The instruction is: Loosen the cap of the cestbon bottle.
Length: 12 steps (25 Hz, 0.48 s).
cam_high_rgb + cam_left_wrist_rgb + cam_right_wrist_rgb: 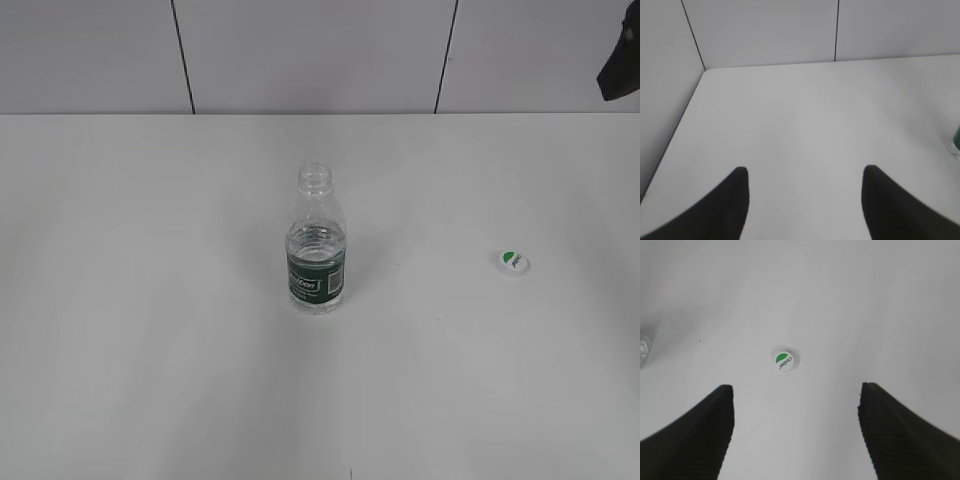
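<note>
we see the cestbon bottle (318,245) standing upright near the middle of the white table (150,330), its threaded neck bare and open at the top. the cap (511,262) is off it altogether: it lies flat on the table well to the right of the bottle, green mark facing up, touching nothing.

we judge the task as done, and more than done, since loosening only asks for the cap to turn free and here it sits apart from the neck. nothing seems left except for both arms to stay clear.

our right gripper (796,432) hangs above the table with its 2 fingers (705,435) spread wide and nothing between them. in the right wrist view the cap (784,360) lies just ahead of the gap between the fingertips, not touched by either, and a sliver of the bottle (643,347) shows at the left edge. in the exterior view only a dark piece of arm shows at the top right corner, well apart from the cap.

our left gripper (805,200) is also spread wide and empty, hovering over bare table near the corner by the grey wall (765,30). in the left wrist view a small part of the bottle (956,140) peeks in at the far right edge, well away from the fingers (727,207).
</note>
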{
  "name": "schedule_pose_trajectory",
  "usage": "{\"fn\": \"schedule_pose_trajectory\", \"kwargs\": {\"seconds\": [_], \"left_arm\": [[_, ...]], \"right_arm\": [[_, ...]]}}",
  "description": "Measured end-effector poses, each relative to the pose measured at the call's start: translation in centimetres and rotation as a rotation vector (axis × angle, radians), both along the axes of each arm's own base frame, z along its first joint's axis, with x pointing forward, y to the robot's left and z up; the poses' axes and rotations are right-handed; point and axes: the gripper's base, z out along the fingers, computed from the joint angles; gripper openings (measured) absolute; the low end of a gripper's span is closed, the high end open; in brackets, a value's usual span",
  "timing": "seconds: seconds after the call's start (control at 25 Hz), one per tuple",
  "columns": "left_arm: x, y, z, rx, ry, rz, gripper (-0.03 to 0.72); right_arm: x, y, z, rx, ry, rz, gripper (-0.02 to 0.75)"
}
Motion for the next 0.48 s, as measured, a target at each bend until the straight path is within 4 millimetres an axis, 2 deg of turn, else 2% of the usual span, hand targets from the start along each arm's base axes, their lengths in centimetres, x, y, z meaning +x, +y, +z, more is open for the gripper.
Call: {"fn": "schedule_pose_trajectory", "kwargs": {"seconds": [0.2,0.32,0.48], "left_arm": [[0.2,-0.1,-0.9,-0.016,0.056,-0.012,0.441],[0.5,-0.1,-1.8,-0.01,0.099,-0.007,0.441],[0.5,-0.1,-1.8,-0.01,0.105,-0.007,0.44]], "right_arm": [[-0.4,-0.1,0.1,-0.003,0.01,0.001,0.591],[-0.5,-0.1,-0.4,-0.005,0.034,-0.01,0.591],[-0.7,-1.1,-1.4,-0.079,0.063,-0.081,0.591]]}}
